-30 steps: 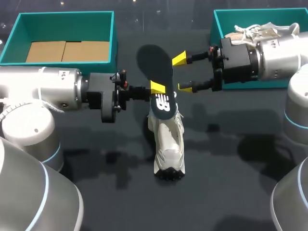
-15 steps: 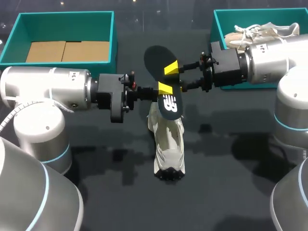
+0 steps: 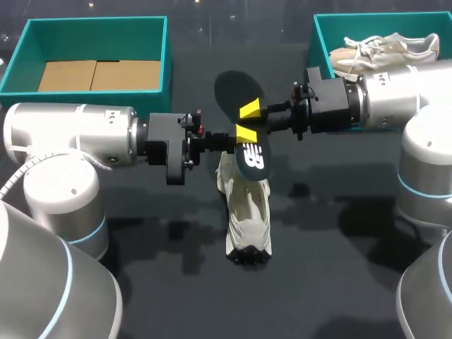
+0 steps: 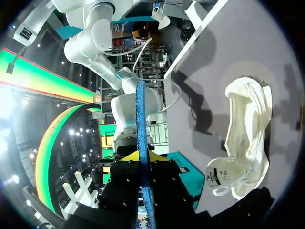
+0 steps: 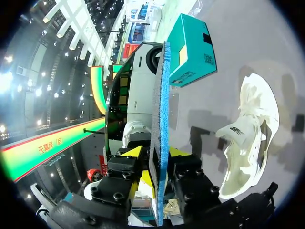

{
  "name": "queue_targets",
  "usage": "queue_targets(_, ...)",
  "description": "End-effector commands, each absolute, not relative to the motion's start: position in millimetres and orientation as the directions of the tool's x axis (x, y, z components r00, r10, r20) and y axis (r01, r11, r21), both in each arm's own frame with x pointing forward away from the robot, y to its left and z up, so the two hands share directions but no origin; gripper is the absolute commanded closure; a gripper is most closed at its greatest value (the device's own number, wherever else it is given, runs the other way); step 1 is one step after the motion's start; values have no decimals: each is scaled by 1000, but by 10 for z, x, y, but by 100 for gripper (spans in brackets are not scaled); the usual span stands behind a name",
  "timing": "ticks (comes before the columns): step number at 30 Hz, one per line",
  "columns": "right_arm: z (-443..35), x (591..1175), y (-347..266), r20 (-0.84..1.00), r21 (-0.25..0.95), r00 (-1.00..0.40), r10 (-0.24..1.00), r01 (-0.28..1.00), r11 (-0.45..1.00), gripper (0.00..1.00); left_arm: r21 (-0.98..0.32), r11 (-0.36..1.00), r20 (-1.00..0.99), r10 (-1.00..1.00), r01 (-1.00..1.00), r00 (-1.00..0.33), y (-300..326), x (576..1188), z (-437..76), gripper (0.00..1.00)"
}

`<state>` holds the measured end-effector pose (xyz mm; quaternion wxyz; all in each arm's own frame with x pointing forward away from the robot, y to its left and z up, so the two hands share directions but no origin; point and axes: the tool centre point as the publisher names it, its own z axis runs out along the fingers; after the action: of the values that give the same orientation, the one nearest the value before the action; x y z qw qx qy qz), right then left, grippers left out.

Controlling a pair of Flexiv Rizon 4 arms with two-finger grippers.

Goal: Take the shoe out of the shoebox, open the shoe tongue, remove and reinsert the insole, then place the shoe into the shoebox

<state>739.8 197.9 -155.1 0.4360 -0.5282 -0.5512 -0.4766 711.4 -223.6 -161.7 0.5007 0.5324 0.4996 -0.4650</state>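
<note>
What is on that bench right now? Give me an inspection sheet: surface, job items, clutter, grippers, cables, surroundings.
Surface: dark table, bearing a shoe and two boxes.
Job's things: white shoe lies on the table between the arms; dark insole is held in the air over it; teal left box holds cardboard; teal right box holds a second shoe.
Clutter: nothing seen.
Grippers: left gripper and right gripper both clamp the insole, from opposite sides.
Cables: grey hose by the left arm's base.
Surroundings: exhibition hall with lights, banners and another white robot arm.
</note>
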Motion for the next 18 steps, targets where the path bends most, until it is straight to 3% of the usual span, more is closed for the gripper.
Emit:
queue_targets(1, -1566, 7386, 1979, 984, 64, -61, 165, 998, -16, 91, 71, 5, -996, 63, 997, 71, -2250, 7107, -1624, 100)
queue_targets(2, -1567, 7386, 1979, 985, 64, -61, 164, 998, -16, 100, 71, 6, -996, 63, 997, 71, -2252, 7107, -1624, 100)
queue_targets(8, -1582, 7397, 1964, 985, 61, -58, 160, 998, -17, 100, 70, 8, -996, 64, 998, 69, -2253, 7093, -1628, 100)
queue_targets(9, -1586, 7396, 1959, 986, 60, -57, 160, 998, -17, 100, 69, 5, -995, 66, 998, 69, -2248, 7083, -1630, 76)
queue_targets(10, -1589, 7394, 1955, 986, 59, -56, 159, 998, -18, 100, 70, 3, -995, 71, 998, 70, -2238, 7072, -1635, 0)
queue_targets(18, -1641, 7300, 1888, 986, 36, -34, 161, 999, -10, 100, 15, -6, -984, 179, 1000, 16, -1706, 6950, -1470, 0)
